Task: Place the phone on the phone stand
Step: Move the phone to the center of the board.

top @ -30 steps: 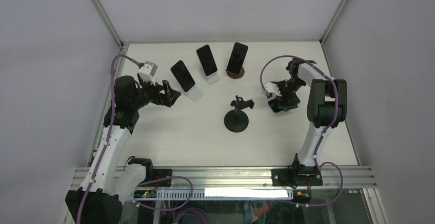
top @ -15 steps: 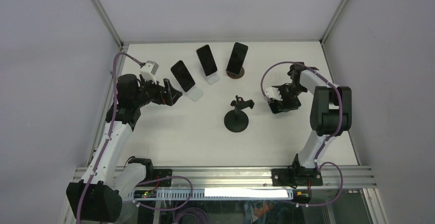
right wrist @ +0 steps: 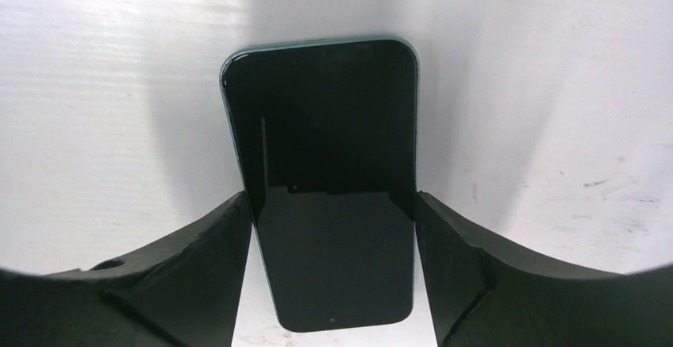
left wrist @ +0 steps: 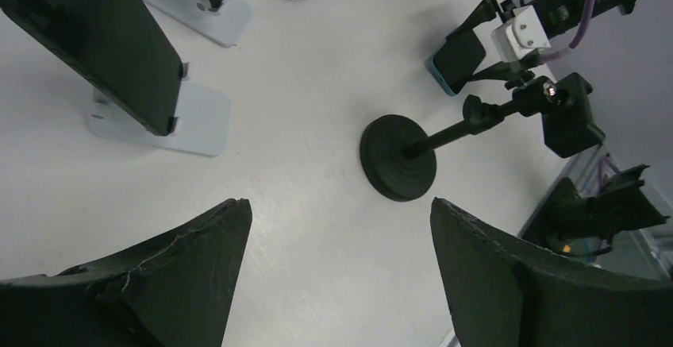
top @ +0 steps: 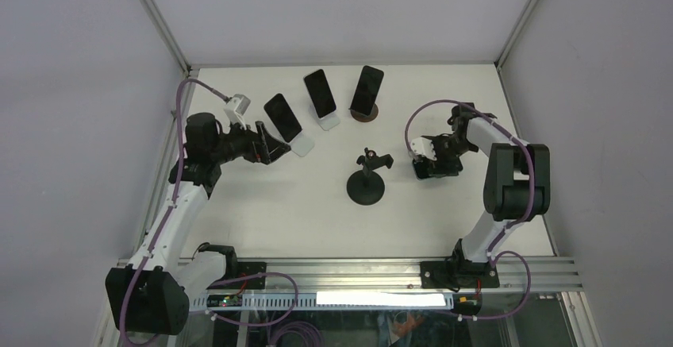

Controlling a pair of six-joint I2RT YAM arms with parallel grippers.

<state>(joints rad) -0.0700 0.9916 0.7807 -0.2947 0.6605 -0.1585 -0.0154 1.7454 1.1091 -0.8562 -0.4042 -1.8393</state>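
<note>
The phone (right wrist: 329, 188), dark-screened with a teal edge, lies on the white table between the fingers of my right gripper (right wrist: 331, 196). Both fingers touch its long sides, so the gripper is shut on it. In the top view the right gripper (top: 428, 164) is low on the table, right of the black phone stand (top: 367, 182), which has a round base and an empty clamp. My left gripper (top: 266, 144) is open and empty, hovering near the left white stand. In the left wrist view (left wrist: 337, 204) it faces the black stand (left wrist: 397, 156) and the phone (left wrist: 459, 59).
Three other phones stand on stands at the back: one on a white stand (top: 286, 121), one on a white stand (top: 321, 97), one on a brown round stand (top: 367, 93). Frame posts stand at the table's back corners.
My right gripper has moved only slightly, staying low over the phone. My left gripper has shifted right, closer to the left white stand.
</note>
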